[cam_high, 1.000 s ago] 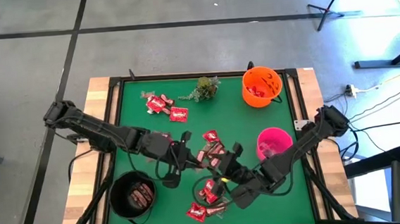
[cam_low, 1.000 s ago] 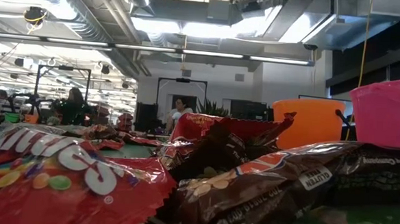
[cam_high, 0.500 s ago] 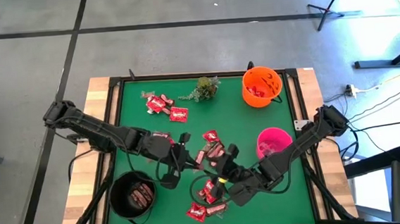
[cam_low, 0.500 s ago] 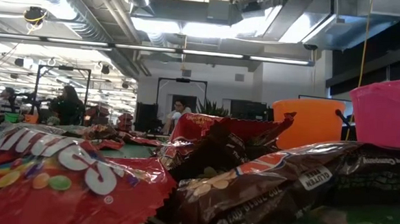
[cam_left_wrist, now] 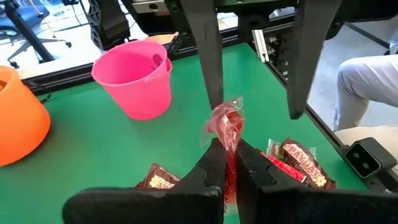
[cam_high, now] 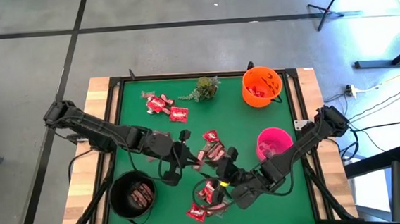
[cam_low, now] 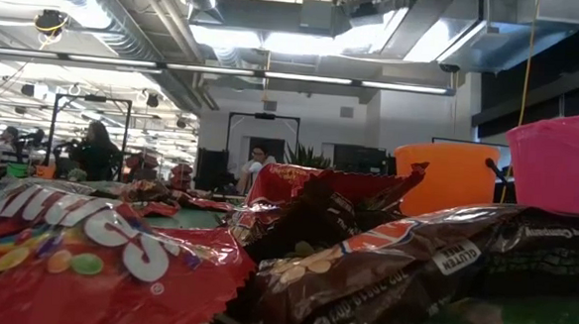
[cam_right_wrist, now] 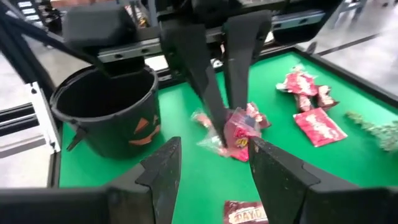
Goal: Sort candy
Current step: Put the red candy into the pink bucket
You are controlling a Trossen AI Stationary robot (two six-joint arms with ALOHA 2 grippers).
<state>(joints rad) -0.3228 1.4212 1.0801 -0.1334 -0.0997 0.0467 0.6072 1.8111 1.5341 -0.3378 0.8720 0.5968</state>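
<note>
My left gripper (cam_left_wrist: 227, 154) is shut on a small clear-wrapped red candy (cam_left_wrist: 225, 124), held above the green mat near the table's middle (cam_high: 198, 161). My right gripper (cam_right_wrist: 214, 155) faces it from the table's right, open. Its two fingers (cam_left_wrist: 208, 56) stand on either side of the candy; whether one touches the wrapper I cannot tell. More candy lies loose on the mat: red packets (cam_high: 177, 114) at the far left, brown bars (cam_high: 213, 151) at the middle, and several pieces (cam_high: 207, 193) near the front edge. My left gripper pinches the candy's near twisted end (cam_left_wrist: 229, 146) between its two fingertips. The fingers come slanting down from the table's left. The candy sticks out beyond the tips toward my right gripper, lifted clear of the mat.
A black bucket (cam_high: 134, 194) with brown bars in it stands at the front left. A pink bucket (cam_high: 273, 142) stands at the right, and an orange bucket (cam_high: 262, 86) holding red candy at the far right. A green sprig (cam_high: 205, 88) lies at the far middle.
Both grippers have kept their place and tipped a little at the wrist. The candy stays lifted in my left gripper.
</note>
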